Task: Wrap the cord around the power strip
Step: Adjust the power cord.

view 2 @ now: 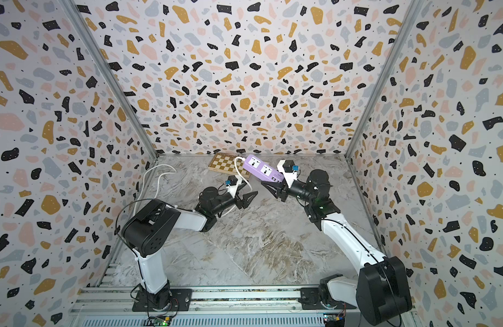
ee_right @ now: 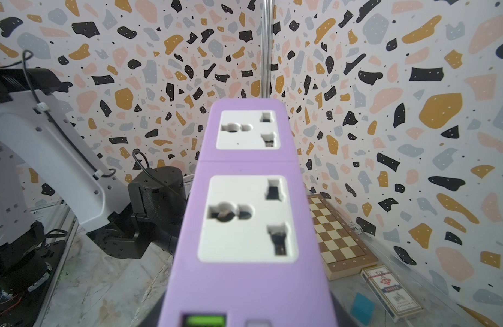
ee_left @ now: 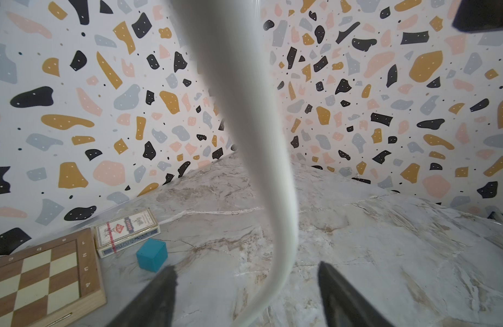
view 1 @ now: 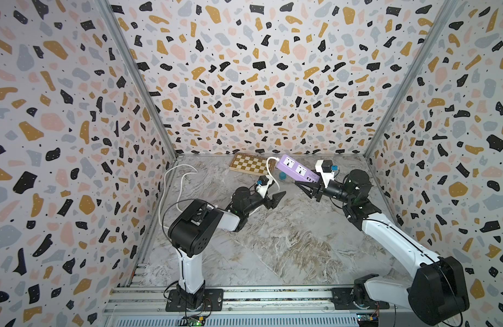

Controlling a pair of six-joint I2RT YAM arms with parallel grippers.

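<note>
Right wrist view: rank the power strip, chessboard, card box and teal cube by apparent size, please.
1. power strip, though it is nearest the camera, which inflates it
2. chessboard, partly hidden
3. card box
4. teal cube

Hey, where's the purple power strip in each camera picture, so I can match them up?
Top view: power strip by the back wall, right of centre.
Top view: power strip by the back wall, nearer centre.
Left wrist: not in it; only the cord crosses the picture.
Right wrist: power strip fills the middle, sockets facing the camera.
Shared landmark: the chessboard, in all four.
</note>
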